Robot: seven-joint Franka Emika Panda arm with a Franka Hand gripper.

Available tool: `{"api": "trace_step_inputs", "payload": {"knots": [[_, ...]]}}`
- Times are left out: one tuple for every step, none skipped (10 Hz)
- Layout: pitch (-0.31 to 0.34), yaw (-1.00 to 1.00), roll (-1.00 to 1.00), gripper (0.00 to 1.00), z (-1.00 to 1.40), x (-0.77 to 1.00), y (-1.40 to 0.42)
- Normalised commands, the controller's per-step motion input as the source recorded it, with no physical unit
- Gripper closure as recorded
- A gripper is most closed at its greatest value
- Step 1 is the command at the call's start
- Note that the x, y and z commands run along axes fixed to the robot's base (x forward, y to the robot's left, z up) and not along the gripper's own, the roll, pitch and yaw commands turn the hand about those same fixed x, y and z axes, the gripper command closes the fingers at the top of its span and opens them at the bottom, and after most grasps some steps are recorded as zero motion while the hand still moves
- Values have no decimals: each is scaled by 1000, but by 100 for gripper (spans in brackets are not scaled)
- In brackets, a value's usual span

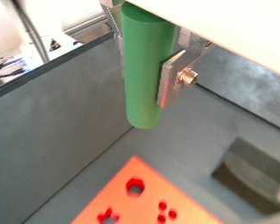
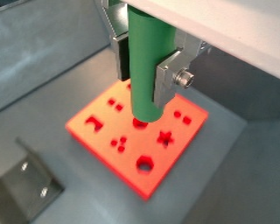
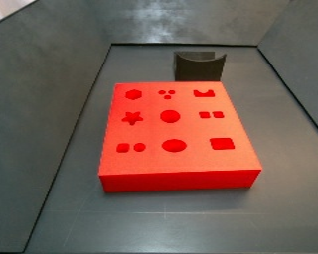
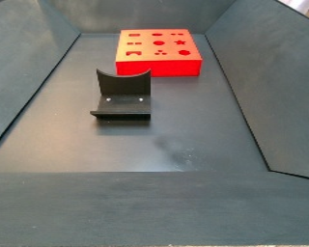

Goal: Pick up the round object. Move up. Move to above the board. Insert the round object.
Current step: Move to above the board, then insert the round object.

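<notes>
- My gripper [image 2: 147,74] is clamped on the round object [image 2: 147,66], one green peg held upright between my silver fingers [image 2: 168,77]. In both wrist views it hangs high over the floor, and neither side view reaches up to me at all.
- In a wrist view the peg's lower end sits over the board [image 2: 140,131], near its centre round hole. In my judgement I am above the board but not yet lined up with a particular round hole.
- The board [image 3: 175,134] lies centre frame in a side view and at the upper middle in the other [image 4: 158,51]. One board, flat on the floor.
- Counting its cut-outs in a side view: roughly ten, among them several circles, a star, squares and a notched one. The smallest are hard to tell apart.
- One fixture [image 4: 121,96] stands mid-left in a side view, well apart from the board; it also shows at top centre of the other [image 3: 198,65].
- Risk: if I descend over the wrong circle or slightly off-centre, the peg tip would catch the rim and could tilt or slip in my grip.
- Risk: any tilt of the peg in my fingers would probably jam it on entry.
</notes>
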Motion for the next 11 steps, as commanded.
{"api": "trace_step_inputs", "payload": {"knots": [[129, 9, 10, 100, 301, 454, -1000], [137, 11, 22, 100, 281, 462, -941], [141, 8, 37, 100, 195, 359, -652], [135, 11, 69, 100, 94, 218, -307], [19, 0, -11, 100, -34, 0, 0], [4, 0, -21, 100, -17, 0, 0], [0, 0, 14, 100, -46, -20, 0], [0, -120, 47, 100, -26, -191, 57], [9, 0, 0, 100, 0, 0, 0], [0, 94, -41, 100, -163, 163, 111], [0, 63, 0, 100, -263, 40, 60]]}}
